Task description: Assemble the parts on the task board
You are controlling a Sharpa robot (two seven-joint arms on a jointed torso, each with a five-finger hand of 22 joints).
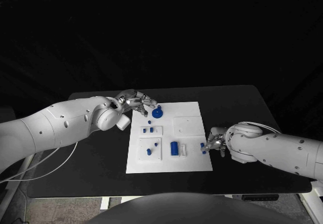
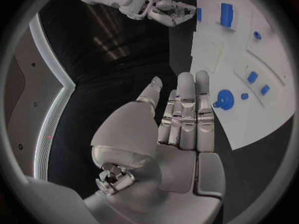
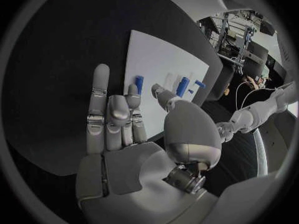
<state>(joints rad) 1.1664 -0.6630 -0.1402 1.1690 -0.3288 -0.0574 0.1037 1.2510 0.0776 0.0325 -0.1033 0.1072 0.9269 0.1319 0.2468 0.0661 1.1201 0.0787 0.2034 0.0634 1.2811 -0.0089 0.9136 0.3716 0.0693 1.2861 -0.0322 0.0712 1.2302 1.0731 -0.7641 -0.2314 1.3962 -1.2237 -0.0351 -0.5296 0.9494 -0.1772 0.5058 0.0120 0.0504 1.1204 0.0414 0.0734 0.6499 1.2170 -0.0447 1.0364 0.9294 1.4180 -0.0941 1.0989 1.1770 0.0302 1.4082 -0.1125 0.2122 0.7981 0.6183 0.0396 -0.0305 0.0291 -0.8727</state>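
A: Which step does this look like?

B: An approach, I'd judge. The left hand hovers at the far left corner of the flat white task board on the black tabletop, fingers straight, holding nothing. The round blue part with a side tab lies just beside its fingertips.

A: And the right hand?

B: At the board's right edge, close to a small blue peg; whether it grips it, I cannot tell. Next likely calls for closing on a part
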